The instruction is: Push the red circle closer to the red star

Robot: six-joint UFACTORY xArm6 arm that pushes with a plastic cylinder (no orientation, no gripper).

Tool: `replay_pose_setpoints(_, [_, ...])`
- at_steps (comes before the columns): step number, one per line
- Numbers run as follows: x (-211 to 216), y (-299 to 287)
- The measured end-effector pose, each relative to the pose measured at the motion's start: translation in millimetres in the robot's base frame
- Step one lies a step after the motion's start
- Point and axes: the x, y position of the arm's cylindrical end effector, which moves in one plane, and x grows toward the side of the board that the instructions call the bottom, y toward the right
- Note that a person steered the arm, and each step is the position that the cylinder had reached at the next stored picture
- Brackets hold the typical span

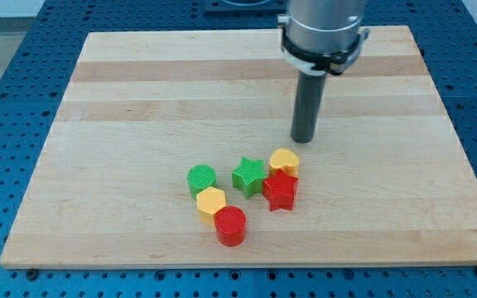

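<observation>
Nearest the view's bottom edge sits the red circle (pixel 231 225), a short round block resting flat on the wooden bench (pixel 139 99). Just above it and to the view's left, touching or almost touching it, is the yellow hexagon (pixel 211 203). Farther back and a little more to the left stands the green circle (pixel 202 179), close against the hexagon's upper side. To the view's right of these, across a narrow strip of bare wood from the red circle, lies the red star (pixel 281 191); the two red blocks are near each other but apart, with the star up and to the right of the circle. The green star (pixel 248 175) sits just beside the red star on its left, the two appearing to touch. Behind the red star, pressed against its upper edge, is a yellow block (pixel 285 161) whose shape looks rounded, perhaps a heart, though I cannot tell for certain. Beyond the whole cluster, my tip (pixel 303 139) rests at the wood just above the yellow block, near it but not touching, well away from the red circle. The arm carries no gripper, only this dark rod, and it has hold of nothing.
</observation>
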Motion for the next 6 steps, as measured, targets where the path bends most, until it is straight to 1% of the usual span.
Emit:
replay_pose_setpoints(1, [3,-21])
replay_pose_setpoints(3, [27,-25])
replay_pose_setpoints(4, [26,-25])
replay_pose_setpoints(5, [2,-37])
replay_pose_setpoints(6, [-36,-101])
